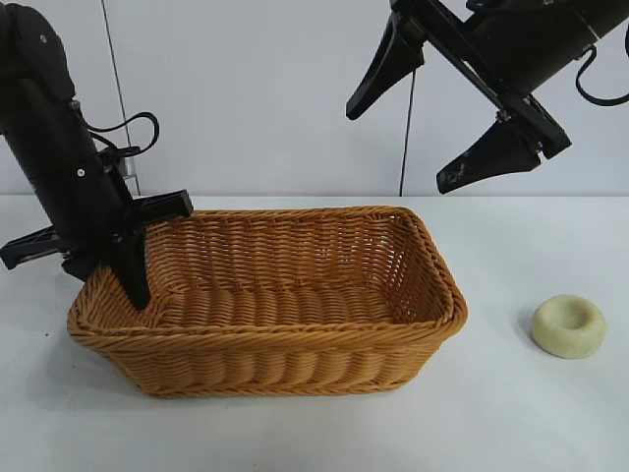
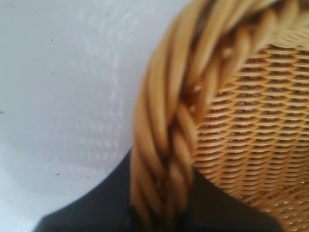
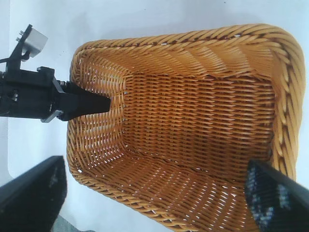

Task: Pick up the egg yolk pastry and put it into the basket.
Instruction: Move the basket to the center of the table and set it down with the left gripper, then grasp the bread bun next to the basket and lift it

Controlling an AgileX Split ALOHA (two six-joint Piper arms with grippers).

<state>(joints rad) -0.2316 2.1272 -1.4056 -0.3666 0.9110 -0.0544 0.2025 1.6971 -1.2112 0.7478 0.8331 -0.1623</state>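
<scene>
Here, left pincer point(image 1: 126, 280) tilted steeply down — astride basket point(image 1: 295, 339) rim.

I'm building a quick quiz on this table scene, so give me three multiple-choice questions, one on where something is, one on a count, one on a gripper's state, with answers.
1. Where is the small pale cream-yellow round egg yolk pastry?
A. inside the basket
B. on the white table, to the right of the basket in the exterior view
C. in a gripper

2. How many pastries are in the large orange-brown woven wicker basket?
A. none
B. one
C. two

3. How is the left gripper placed?
A. raised high, wide open
B. on the pastry
C. closed on the basket's braided rim at its left end

Answers: 1 B, it lies alone on the table, apart from the basket. 2 A, the basket's floor is bare. 3 C, the left wrist view shows the rim between its jaws; the right gripper hangs open above.
</scene>
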